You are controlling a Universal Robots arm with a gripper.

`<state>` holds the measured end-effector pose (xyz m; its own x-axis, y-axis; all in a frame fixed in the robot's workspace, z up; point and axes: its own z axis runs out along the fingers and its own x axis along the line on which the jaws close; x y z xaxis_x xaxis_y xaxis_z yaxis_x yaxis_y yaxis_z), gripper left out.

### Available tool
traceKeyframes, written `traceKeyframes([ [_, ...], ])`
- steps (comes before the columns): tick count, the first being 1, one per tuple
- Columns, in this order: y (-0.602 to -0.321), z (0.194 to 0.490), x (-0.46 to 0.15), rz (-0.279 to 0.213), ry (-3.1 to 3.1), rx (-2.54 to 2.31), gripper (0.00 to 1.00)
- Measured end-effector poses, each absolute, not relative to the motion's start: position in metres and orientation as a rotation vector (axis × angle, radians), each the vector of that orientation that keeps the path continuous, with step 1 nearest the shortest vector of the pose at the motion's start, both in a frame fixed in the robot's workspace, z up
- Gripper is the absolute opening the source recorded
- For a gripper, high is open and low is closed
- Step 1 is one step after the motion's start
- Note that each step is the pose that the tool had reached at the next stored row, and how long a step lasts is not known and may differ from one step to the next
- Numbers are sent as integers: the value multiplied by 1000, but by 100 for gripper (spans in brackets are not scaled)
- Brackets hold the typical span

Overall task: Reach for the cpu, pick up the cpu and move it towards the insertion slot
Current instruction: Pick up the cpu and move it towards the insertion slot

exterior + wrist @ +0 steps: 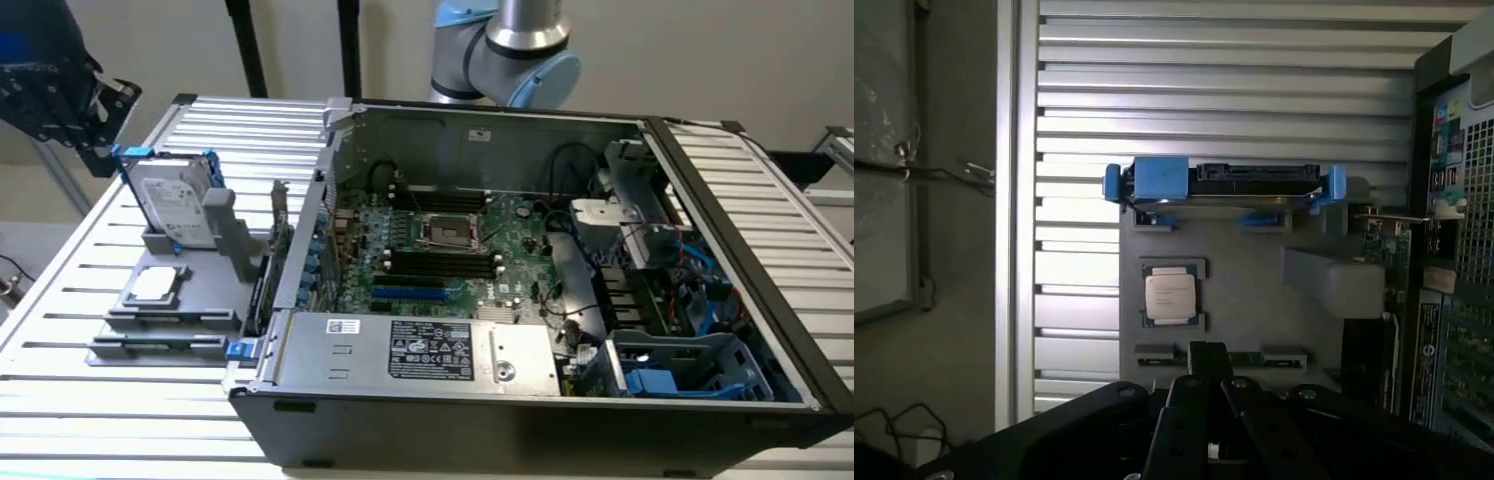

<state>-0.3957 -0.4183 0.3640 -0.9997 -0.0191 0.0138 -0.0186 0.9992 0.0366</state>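
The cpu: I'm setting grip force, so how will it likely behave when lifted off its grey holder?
The cpu looks like a thin rigid plate with a metal top, so it is probably stiff and fairly light. Its smooth lid may be slippery. Lying flat in the grey holder, it should not roll or tip.

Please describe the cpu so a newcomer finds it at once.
On the exterior view's left, a grey tray lies beside the open case. The cpu lies flat on it, near the upright hard drive. It alone is small, square and pale silver.
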Motion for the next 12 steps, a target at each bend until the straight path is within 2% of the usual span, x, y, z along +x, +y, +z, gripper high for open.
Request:
traceKeyframes([
  [12, -419, 361, -424, -30, -3125, 43, 11],
])
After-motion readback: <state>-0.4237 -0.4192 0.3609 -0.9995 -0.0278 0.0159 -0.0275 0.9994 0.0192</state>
